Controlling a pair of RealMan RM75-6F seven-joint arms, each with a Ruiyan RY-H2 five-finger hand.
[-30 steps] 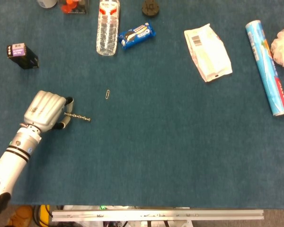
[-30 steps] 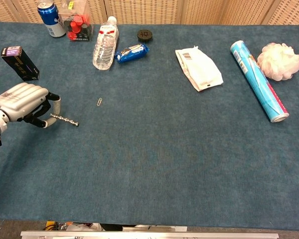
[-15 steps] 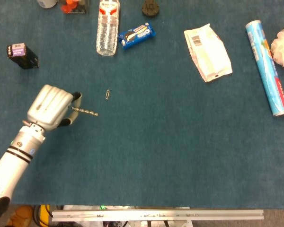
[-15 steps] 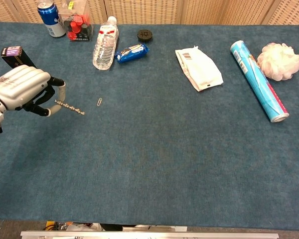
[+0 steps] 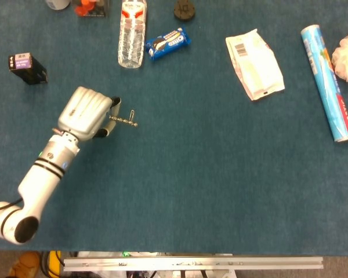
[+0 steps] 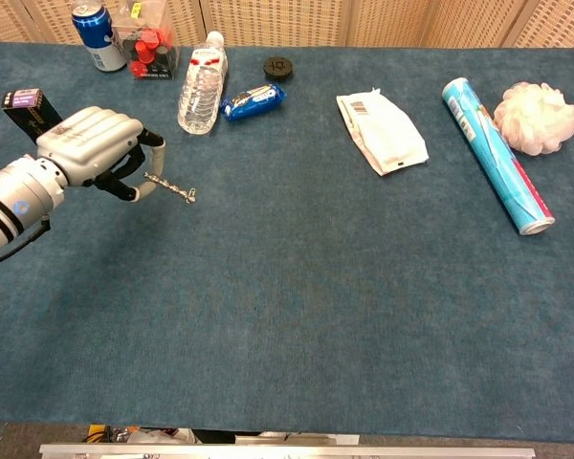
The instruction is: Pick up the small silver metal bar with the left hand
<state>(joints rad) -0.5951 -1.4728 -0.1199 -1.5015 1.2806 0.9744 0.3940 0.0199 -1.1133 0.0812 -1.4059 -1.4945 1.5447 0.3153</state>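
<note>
My left hand (image 5: 87, 112) (image 6: 94, 148) pinches one end of the small silver metal bar (image 5: 123, 121) (image 6: 173, 187), a thin knobbly rod that sticks out to the right of the fingers. The bar hangs above the blue table cloth, its free end over a small paperclip (image 5: 131, 114) in the head view. The hand is a silver-white fist with the fingers curled toward the bar. My right hand shows in neither view.
A black box (image 5: 27, 68) (image 6: 37, 119) lies left of the hand. At the back stand a clear water bottle (image 5: 131, 33) (image 6: 201, 83), a blue snack pack (image 5: 167, 43) (image 6: 253, 99) and a black disc (image 6: 278, 67). A white packet (image 5: 254, 63), blue tube (image 5: 327, 81) and pink puff (image 6: 536, 117) lie right.
My left hand has risen and moved to the right and toward the back with the bar in its fingers. The bar's tip now overlaps the paperclip.
</note>
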